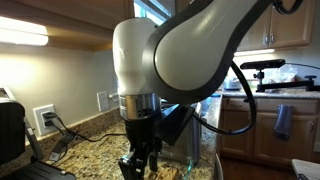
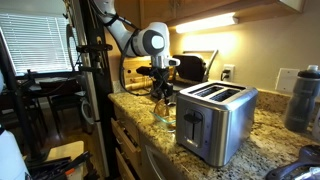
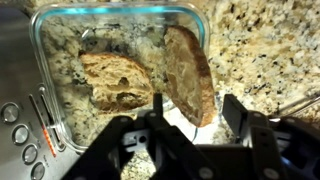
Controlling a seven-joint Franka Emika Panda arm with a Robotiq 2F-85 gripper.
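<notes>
Glass dish [image 3: 120, 9] on granite counter [image 3: 270, 50], just right of toaster [image 3: 15, 95]. Gripper [image 3: 195, 115] sits directly above it, jaws partly open, straddling upright bread slice [image 3: 190, 70] at the dish's right side. Pad contact not discernible. Second slice [image 3: 115, 80] lies flat, left.

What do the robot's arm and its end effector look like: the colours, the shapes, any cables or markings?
The arm has smooth, rounded, glossy white housings. A grey metallic band joins it to the end effector, which is black and blocky, with two dark fingers. A black cable loops beside the arm. No markings can be read.
</notes>
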